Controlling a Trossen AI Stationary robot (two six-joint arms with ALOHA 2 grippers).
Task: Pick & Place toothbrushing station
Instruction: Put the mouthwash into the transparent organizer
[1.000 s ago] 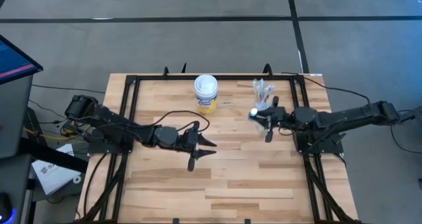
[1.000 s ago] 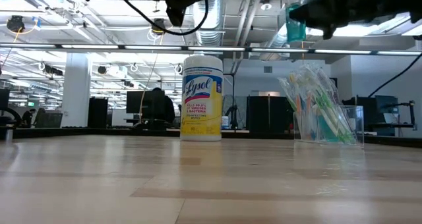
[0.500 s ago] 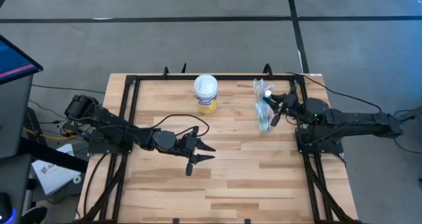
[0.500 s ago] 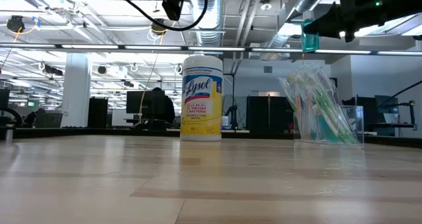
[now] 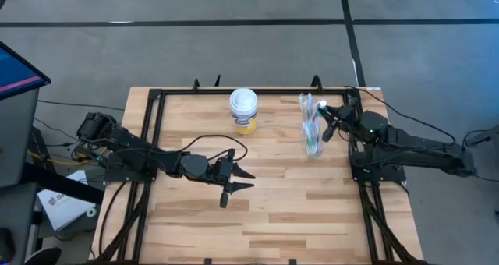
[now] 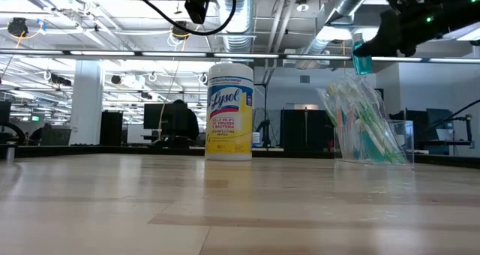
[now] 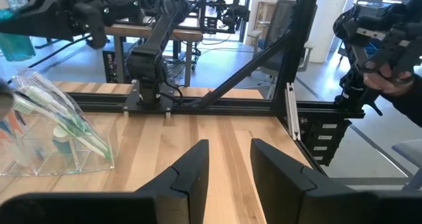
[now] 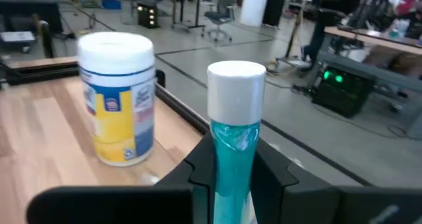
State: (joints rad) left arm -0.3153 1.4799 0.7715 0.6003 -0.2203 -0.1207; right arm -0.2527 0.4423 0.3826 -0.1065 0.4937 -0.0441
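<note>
The toothbrushing station (image 5: 310, 131) is a clear plastic holder with slim toothbrushes; it stands on the table at the far right, and shows also in the low view (image 6: 364, 124) and the left wrist view (image 7: 59, 135). My right gripper (image 5: 328, 118) hovers just above and beside it, shut on a small blue tube (image 8: 233, 141) with a white cap (image 5: 322, 107). Over the middle of the table my left gripper (image 5: 245, 179) hangs open, nothing between its fingers (image 7: 198, 165). My right gripper pinches the tube's blue body (image 8: 232, 159) between its two fingers, just below the white cap. The fingers come roughly level from the table's right side. The tube stands upright, cap up, lifted clear; its lower end (image 6: 362, 64) hangs above the station.
A white-lidded, yellow-labelled canister (image 5: 243, 111) stands upright at the far middle of the table. Black frame rails (image 5: 156, 132) run along the table's left, right and far sides. Bare wood lies across the near half.
My right gripper has swung toward the table's far right corner and turned, carrying the tube from left of the station to above it. The tube stays upright and clear of the table. The gripper has stayed shut on it.
</note>
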